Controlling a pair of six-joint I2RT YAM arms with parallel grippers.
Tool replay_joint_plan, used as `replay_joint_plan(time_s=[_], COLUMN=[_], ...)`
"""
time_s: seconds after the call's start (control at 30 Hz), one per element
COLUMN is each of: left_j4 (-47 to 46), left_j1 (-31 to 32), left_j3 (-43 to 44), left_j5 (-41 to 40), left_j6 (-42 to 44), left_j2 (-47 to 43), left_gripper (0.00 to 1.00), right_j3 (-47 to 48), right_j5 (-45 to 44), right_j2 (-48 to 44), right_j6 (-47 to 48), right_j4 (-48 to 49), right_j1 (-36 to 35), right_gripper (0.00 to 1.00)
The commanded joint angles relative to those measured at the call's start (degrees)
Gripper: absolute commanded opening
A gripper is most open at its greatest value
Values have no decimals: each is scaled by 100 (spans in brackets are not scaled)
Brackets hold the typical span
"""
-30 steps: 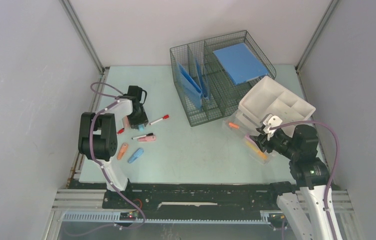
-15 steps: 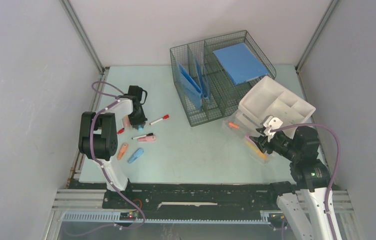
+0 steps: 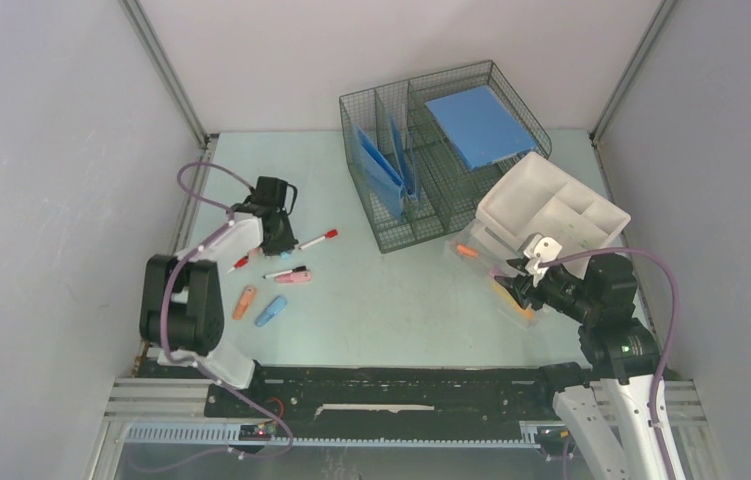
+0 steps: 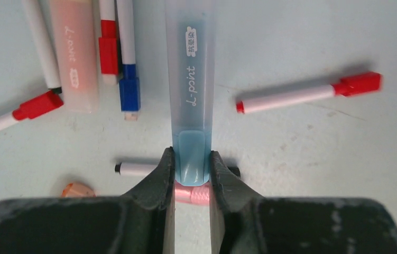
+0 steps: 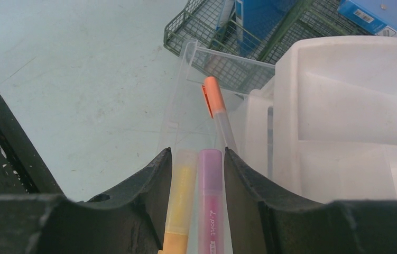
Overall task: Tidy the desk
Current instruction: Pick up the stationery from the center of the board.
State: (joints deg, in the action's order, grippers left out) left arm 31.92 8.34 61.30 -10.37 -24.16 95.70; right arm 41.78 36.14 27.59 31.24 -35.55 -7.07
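Observation:
On the left of the pale green desk [image 3: 391, 300], my left gripper [image 3: 278, 240] is shut on the end of a light blue highlighter [image 4: 192, 90], which points away from the fingers [image 4: 192, 159]. A pink highlighter [image 4: 193, 194] shows just below the held end. My right gripper [image 3: 523, 285] is open over a clear tray [image 5: 228, 55]. A yellow highlighter [image 5: 183, 196] and a pink highlighter [image 5: 210, 190] lie side by side in that tray between its fingers [image 5: 197, 153]. An orange-capped pen [image 5: 214, 100] lies further along the tray.
Loose on the desk around the left gripper are a red-capped marker [image 3: 318, 239], an orange highlighter [image 3: 244, 302], a blue highlighter [image 3: 271, 311] and more pens [image 4: 127, 63]. A wire basket [image 3: 431, 150] with blue folders stands at the back. A white organizer [image 3: 551, 205] leans beside the tray.
My left gripper has closed on the light blue highlighter and the left arm's elbow has swung down and left. The right gripper has edged slightly left over the tray.

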Motion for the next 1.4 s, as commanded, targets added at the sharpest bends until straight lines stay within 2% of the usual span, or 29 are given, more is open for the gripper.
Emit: replay_joint_plan(time_s=[0.0,0.3,0.43,0.5,0.67,0.83,1.13,1.37], left_j4=[-701,-2264,-3859,-4437,-5364,-5949,-6329,-6461], left_j1=[169,1074,1570,1991,3300,4532,6400,7263], left_j3=[-559,-2245,-3315,-3673,-4053,-4116,-3270,-2368], left_j5=[379,1574,2478,2447,1850,867,-1114,-2205], left_j6=[-42,-372,-895,-1073,-1162,-1008,-392,204], left_j2=[-1141,-3146,-4065,-4519,-5050,-5095,-3803,-2723], left_gripper=[1,0,0,0,0,0,0,0], right_j3=[238,237,242,242,241,243,243,111], right_j5=[237,1153,1476,1665,2279,2706,3124,3345], right_j2=[-45,-137,-117,-80,9,55,109,113], right_j6=[72,206,185,154,-26,-129,-437,-1191], right_j4=[-8,-225,-278,-303,-327,-353,-331,139], right_j1=[-57,-92,-88,-101,-108,-79,-67,-73], right_gripper=[49,49,49,49,50,52,56,60])
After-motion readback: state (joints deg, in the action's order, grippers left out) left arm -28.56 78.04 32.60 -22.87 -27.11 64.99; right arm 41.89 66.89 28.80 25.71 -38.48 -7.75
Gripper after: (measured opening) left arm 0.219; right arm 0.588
